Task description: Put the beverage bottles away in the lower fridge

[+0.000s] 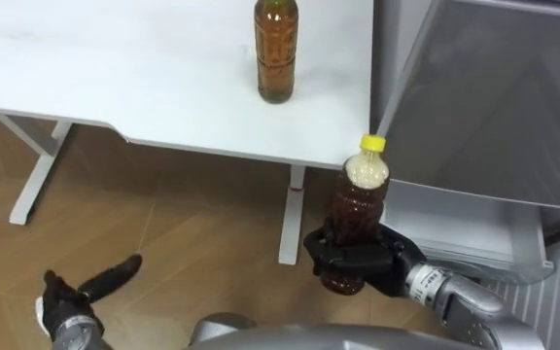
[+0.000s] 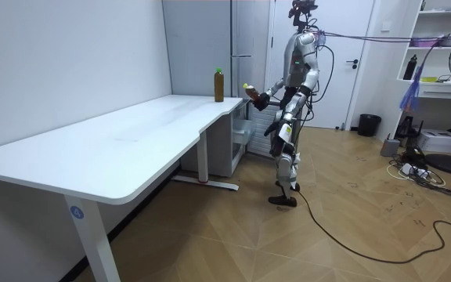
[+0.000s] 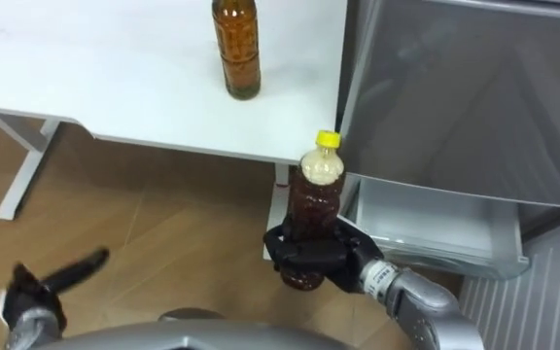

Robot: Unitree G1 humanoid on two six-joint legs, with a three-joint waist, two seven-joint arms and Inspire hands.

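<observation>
My right hand [image 1: 358,261] is curled round a brown drink bottle with a yellow cap [image 1: 360,199], holding it tilted in the air just off the table's near corner, in front of the fridge's pulled-out lower drawer [image 1: 465,219]. In the right eye view the same bottle [image 3: 314,209] sits in my right hand [image 3: 309,258]. A second brown bottle [image 1: 276,51] stands on the white table [image 1: 115,68] near its right end. My left hand [image 1: 71,301] hangs low at the lower left with fingers straight, holding nothing.
The grey fridge [image 1: 494,87] stands right beside the table's end, its lower drawer [image 3: 436,224] open and pale inside. The table's white legs [image 1: 27,180] stand on the wooden floor. In the room view I stand at the table's far end, by the fridge [image 2: 245,47].
</observation>
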